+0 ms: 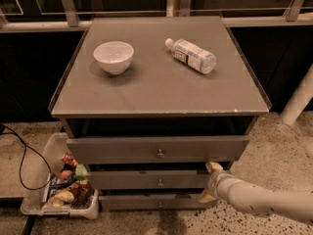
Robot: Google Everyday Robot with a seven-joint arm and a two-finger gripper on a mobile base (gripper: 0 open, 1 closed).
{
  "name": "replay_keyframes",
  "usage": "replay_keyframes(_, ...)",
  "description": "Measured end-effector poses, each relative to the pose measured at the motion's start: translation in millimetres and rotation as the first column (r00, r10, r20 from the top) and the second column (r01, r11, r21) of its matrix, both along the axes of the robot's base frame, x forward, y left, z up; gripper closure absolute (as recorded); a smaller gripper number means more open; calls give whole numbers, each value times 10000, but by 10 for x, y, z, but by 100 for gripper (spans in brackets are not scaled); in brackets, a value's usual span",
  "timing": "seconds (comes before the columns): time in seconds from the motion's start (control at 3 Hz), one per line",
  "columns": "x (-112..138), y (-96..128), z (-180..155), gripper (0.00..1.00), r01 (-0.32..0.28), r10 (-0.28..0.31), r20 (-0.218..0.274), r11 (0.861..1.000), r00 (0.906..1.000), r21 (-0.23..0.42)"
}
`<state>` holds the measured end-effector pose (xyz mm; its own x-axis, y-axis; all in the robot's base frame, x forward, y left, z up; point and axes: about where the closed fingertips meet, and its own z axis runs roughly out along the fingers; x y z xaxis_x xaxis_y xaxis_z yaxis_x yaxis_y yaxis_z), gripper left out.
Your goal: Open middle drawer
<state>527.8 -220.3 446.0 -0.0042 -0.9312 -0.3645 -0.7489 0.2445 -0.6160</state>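
The grey cabinet [156, 89] has three drawer fronts stacked below its top. The middle drawer [146, 179] is the mid-sized front with a small brass knob [160, 182], and it looks closed. My gripper [210, 182] comes in from the lower right on a pale arm [259, 199] and sits at the right end of the middle drawer front. Its two fingers are spread apart, one above [214, 167] and one below [206, 197] that end. It holds nothing.
A white bowl [113, 57] and a plastic bottle [191, 55] lying on its side rest on the cabinet top. A wider top drawer front [122, 148] and a slim bottom one [127, 202] flank the middle drawer. A clear bin of snacks [61, 190] and a black cable [22, 155] lie on the floor at left.
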Motion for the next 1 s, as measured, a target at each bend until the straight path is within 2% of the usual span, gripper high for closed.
replay_keyframes(0.67, 31, -37, -270, 0, -130, 129, -125, 9998, 9998, -136)
replay_keyframes(1.0, 41, -43, -311, 0, -338, 342, -231, 9993, 9991, 181)
